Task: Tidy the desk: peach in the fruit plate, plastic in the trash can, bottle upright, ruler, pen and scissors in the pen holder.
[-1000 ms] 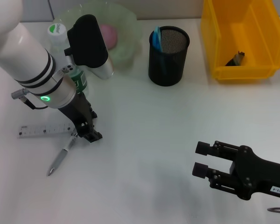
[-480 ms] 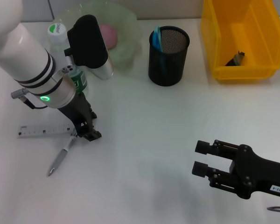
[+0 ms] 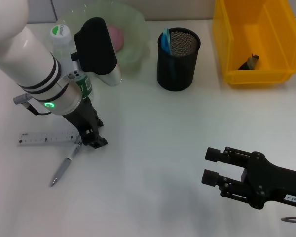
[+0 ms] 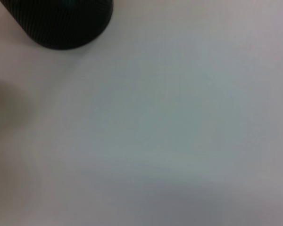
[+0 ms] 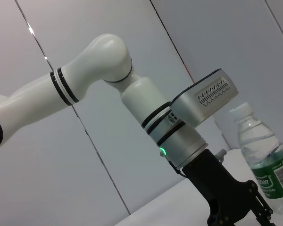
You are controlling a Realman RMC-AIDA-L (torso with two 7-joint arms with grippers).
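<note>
My left gripper (image 3: 92, 138) is down at the table, at the right end of the clear ruler (image 3: 45, 138) and just above the top of the grey pen (image 3: 63, 168); it also shows in the right wrist view (image 5: 236, 209). The bottle (image 3: 63, 42) stands upright behind the arm, also seen as the bottle (image 5: 266, 162). A pink peach (image 3: 114, 37) lies in the green fruit plate (image 3: 133, 22). The black mesh pen holder (image 3: 177, 61) holds a blue handle (image 3: 166, 38) that looks like the scissors. Dark plastic (image 3: 248, 62) lies in the yellow bin (image 3: 227, 44). My right gripper (image 3: 210, 168) hovers open at the front right.
The white desk stretches between the two arms. The left wrist view shows only the pen holder's base (image 4: 61, 21) and bare desk. The left arm's forearm (image 3: 29, 59) covers part of the bottle and the desk's back left.
The left arm has shifted very slightly; its gripper stays at the ruler's right end. The right gripper has barely moved.
</note>
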